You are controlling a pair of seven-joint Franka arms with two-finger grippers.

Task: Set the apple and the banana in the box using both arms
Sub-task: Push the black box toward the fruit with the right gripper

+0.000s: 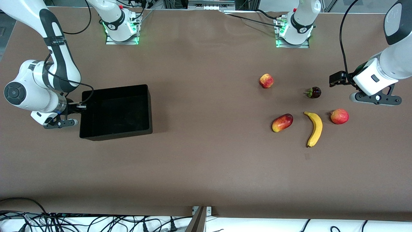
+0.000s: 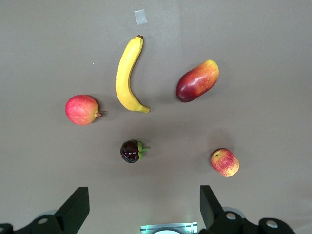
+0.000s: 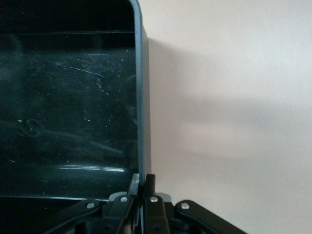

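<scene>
The apple (image 1: pixel 266 80) lies on the brown table, farther from the front camera than the other fruits; it also shows in the left wrist view (image 2: pixel 224 162). The banana (image 1: pixel 314 128) (image 2: pixel 128 75) lies between two reddish fruits. The black box (image 1: pixel 116 87) stands empty toward the right arm's end of the table. My right gripper (image 1: pixel 80 106) (image 3: pixel 143 183) is shut on the box's end wall (image 3: pixel 141 97). My left gripper (image 1: pixel 375 97) (image 2: pixel 141 195) is open and empty, held up over the table beside the fruits.
An oblong red-yellow mango (image 1: pixel 282 122) (image 2: pixel 197 80), a rounder red fruit with a stem nub (image 1: pixel 339 116) (image 2: pixel 82 109) and a dark mangosteen (image 1: pixel 313 92) (image 2: pixel 130 151) lie around the banana. A small tape patch (image 2: pixel 140 16) lies by the banana's tip.
</scene>
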